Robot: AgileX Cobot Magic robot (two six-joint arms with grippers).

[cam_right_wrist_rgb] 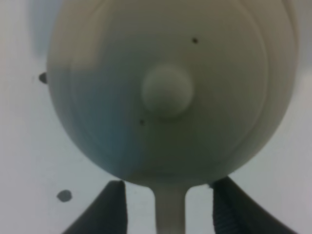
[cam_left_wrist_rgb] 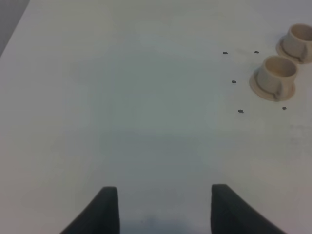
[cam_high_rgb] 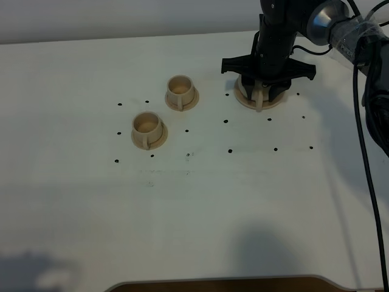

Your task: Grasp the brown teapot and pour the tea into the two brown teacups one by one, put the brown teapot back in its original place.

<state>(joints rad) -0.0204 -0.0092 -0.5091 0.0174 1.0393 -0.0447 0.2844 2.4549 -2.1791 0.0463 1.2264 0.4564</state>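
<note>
brown teapot (cam_right_wrist_rgb: 165, 97), handle between spread fingers of right claw (cam_right_wrist_rgb: 169, 197); clear of both

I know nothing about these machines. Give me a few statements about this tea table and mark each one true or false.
1. The near teacup stands on a saucer. True.
2. The teapot has no lid. False: its knobbed lid is on.
3. The left pincer grips a teacup. False: it is open and empty, above the bare table.
4. The right pincer is open, with one finger on each side of the teapot's handle. True.
</note>
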